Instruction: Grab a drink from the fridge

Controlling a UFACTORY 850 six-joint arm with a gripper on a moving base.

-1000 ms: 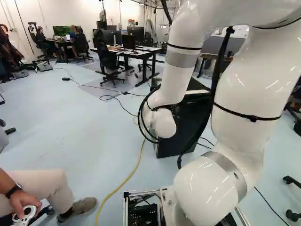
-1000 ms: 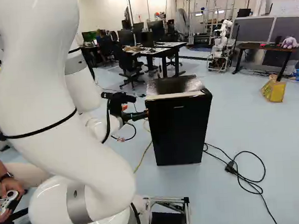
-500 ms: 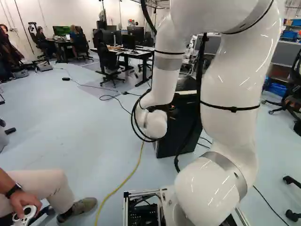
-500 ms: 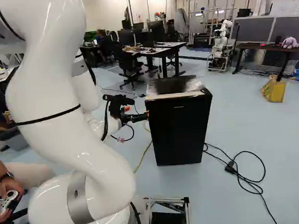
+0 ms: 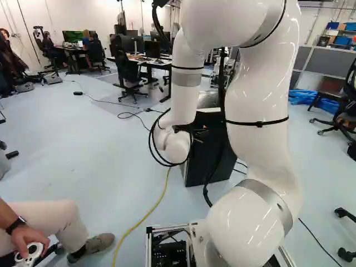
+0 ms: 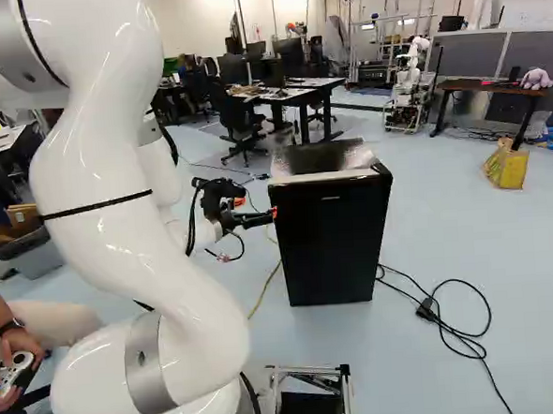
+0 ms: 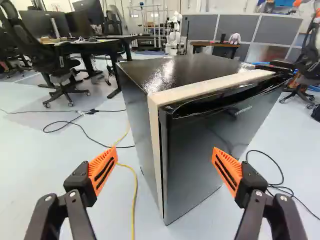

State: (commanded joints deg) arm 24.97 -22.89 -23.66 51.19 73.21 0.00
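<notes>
While the one black fridge [image 6: 335, 246] stands on the floor ahead of the base, its single door [image 7: 210, 155] sits closed against one pale strip [image 7: 155, 145] that frames the front edge; the fridge is right of the middle in the right base view; one glossy top [image 7: 185, 70] catches the light.

At the fridge's upper left corner in the right base view is the one gripper [image 6: 257, 207], on the end of one white arm [image 6: 117, 217]; whether it touches the fridge I cannot tell. In the wrist view its two fingers are spread wide with nothing held, each with one orange pad [image 7: 102, 170], and the fridge's near upright edge shows ahead, between them.

Farther out, one yellow cable [image 5: 150, 210] runs along the floor to the fridge's left in the left base view; one black cable [image 6: 467, 322] lies looped on the opposite side in the right base view, with one plug [image 6: 425, 309]; beyond the fridge are one yellow bag [image 6: 507, 167] on the floor, one brown table [image 6: 495, 87] bearing one purple plush toy [image 6: 535, 79], and one other white robot [image 6: 406, 88].
</notes>
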